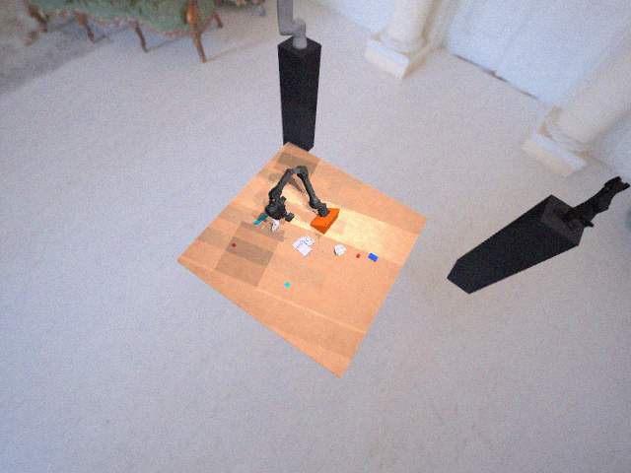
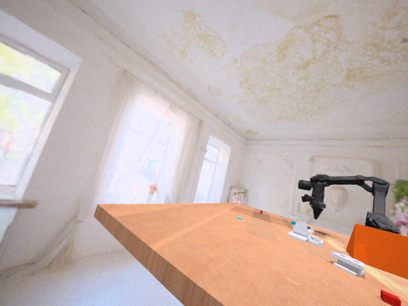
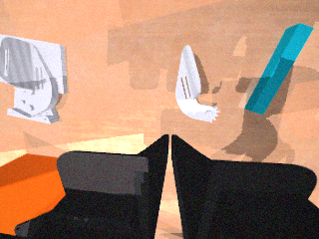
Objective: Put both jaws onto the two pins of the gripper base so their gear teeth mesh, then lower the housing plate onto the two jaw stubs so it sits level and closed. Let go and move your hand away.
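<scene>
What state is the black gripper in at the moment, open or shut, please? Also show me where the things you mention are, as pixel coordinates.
Shut: the black gripper (image 1: 289,217) (image 2: 316,217) (image 3: 169,138) has its fingertips nearly together, with nothing visible between them.

orange block (image 1: 324,221) (image 2: 378,250) (image 3: 30,191) | teal bar (image 1: 260,219) (image 3: 279,70) | blue piece (image 1: 373,257) | red piece (image 1: 234,245) (image 2: 261,211)

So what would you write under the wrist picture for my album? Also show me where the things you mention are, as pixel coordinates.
Closed black gripper (image 3: 169,138) above a wooden table, with a loose white toothed jaw (image 3: 188,92) beside a teal bar (image 3: 279,70).
</scene>
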Controlling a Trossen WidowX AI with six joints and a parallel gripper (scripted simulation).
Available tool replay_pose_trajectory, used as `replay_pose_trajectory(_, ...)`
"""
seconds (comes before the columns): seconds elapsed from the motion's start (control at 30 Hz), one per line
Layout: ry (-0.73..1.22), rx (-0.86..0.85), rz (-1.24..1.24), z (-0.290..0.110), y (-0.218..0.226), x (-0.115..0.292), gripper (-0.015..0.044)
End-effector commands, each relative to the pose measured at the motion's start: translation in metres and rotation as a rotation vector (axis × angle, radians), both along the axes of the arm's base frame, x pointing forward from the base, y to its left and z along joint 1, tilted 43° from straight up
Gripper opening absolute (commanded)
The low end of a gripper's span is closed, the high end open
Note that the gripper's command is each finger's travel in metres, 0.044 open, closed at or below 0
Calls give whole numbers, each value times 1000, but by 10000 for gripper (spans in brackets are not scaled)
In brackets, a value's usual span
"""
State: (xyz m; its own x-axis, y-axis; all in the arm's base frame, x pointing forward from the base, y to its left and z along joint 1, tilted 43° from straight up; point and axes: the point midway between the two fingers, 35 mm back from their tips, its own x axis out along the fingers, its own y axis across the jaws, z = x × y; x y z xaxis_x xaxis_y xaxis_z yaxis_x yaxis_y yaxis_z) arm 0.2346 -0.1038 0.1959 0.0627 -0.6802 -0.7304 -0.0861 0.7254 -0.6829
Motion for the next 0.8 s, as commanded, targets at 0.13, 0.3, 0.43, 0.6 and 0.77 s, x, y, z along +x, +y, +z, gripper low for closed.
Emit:
replay_pose_trajectory(0.13, 0, 0, 0, 0, 0, 0, 184)
replay_pose_trajectory(0.3, 0, 0, 0, 0, 0, 0, 315)
replay_pose_trajectory(0.43, 0, 0, 0, 0, 0, 0, 420)
replay_pose_trajectory(0.6, 0, 0, 0, 0, 0, 0, 440)
replay_pose_trajectory(0.77, 0, 0, 0, 0, 0, 0, 440)
